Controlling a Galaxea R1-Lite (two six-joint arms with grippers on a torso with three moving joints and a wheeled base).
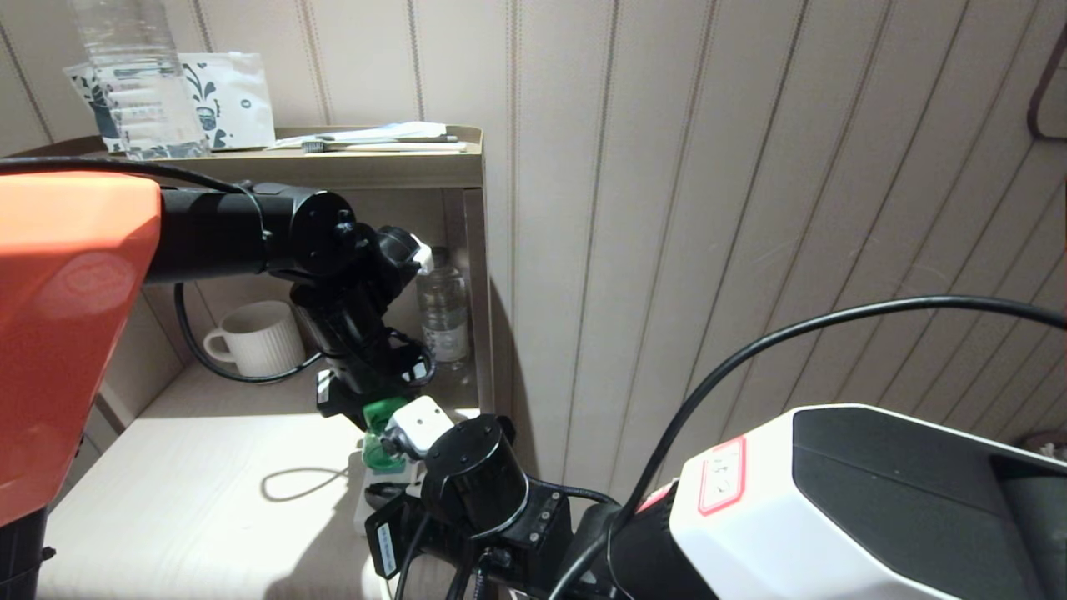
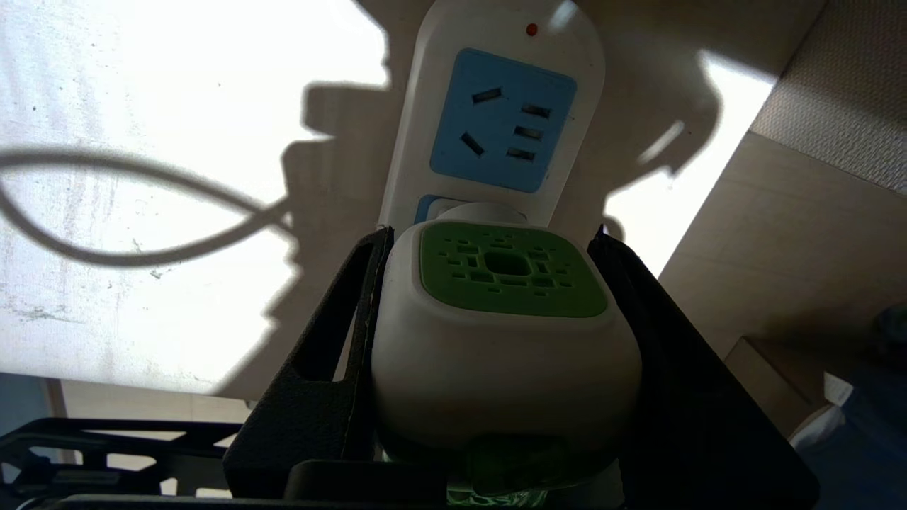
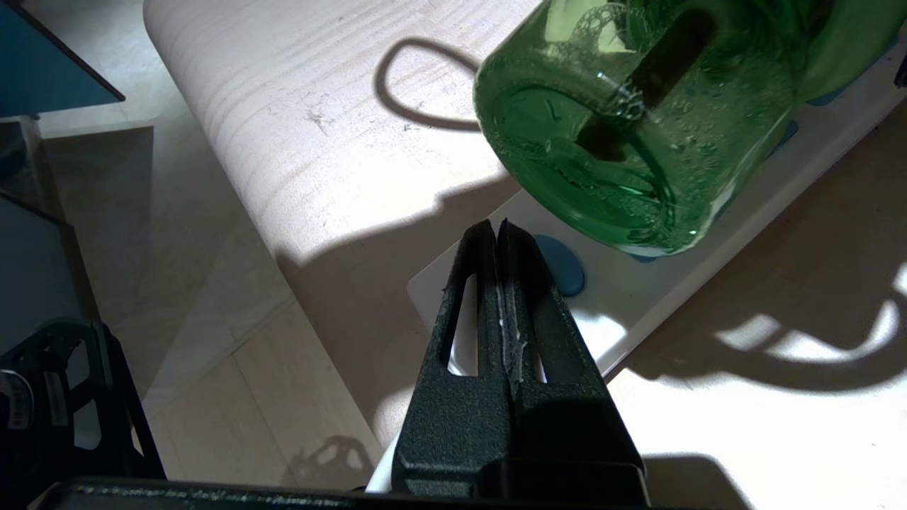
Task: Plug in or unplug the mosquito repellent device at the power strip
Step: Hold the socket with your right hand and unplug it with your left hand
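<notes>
My left gripper (image 2: 490, 237) is shut on the mosquito repellent device (image 2: 506, 326), its black fingers (image 2: 340, 354) pressed against both sides of the white body with the green vented top. The device sits tilted at a socket of the power strip (image 2: 496, 106), just below a free pale blue socket face. From the head view the device's green bottle (image 1: 381, 454) shows under the left gripper (image 1: 371, 417). My right gripper (image 3: 497, 228) is shut with nothing in it, over the power strip's end (image 3: 638, 283) near a blue button (image 3: 563, 265), beside the green bottle (image 3: 623, 127).
A white ribbed mug (image 1: 254, 337) and a clear water bottle (image 1: 442, 308) stand at the back of the shelf recess. Another water bottle (image 1: 142, 83) and packets lie on the upper shelf (image 1: 375, 167). A panelled wall (image 1: 750, 208) closes the right side.
</notes>
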